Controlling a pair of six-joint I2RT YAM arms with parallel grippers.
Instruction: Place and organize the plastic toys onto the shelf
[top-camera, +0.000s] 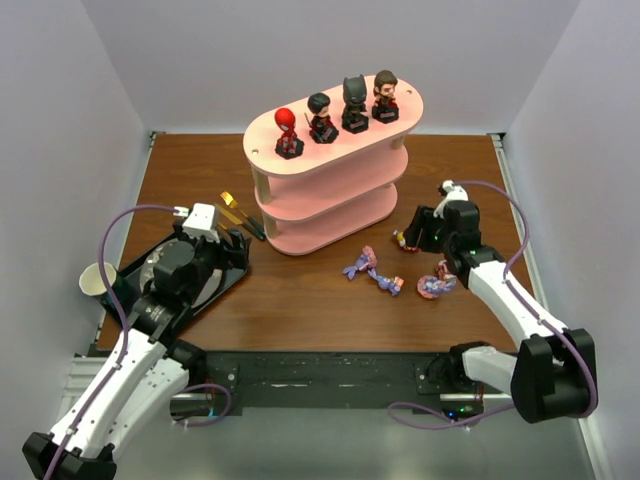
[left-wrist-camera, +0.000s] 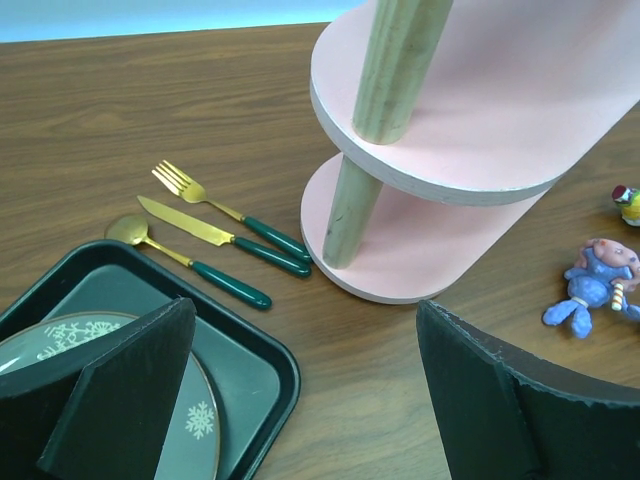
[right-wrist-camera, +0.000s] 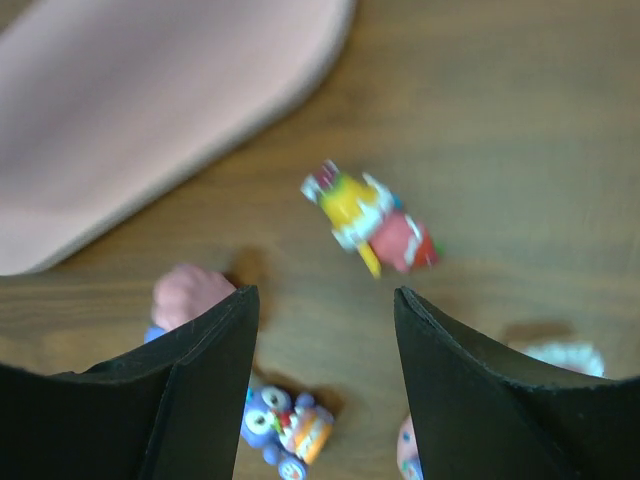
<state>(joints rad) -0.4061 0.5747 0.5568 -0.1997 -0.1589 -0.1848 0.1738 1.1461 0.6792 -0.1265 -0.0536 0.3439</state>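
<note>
4 big-headed figures (top-camera: 321, 116) stand in a row on the top board of the pink shelf (top-camera: 330, 205). The other toys lie on the worktop (top-camera: 300, 310) before the shelf's right end: small blue, pink and purple figures and a yellow-and-red one (right-wrist-camera: 368, 222). The right gripper (right-wrist-camera: 325, 300) is spread and empty, with the yellow-and-red toy just ahead of its fingertips. The left gripper (left-wrist-camera: 305, 330) is also spread and empty, above the black tray (left-wrist-camera: 250, 370), near the gold cutlery (left-wrist-camera: 225, 235).
</note>
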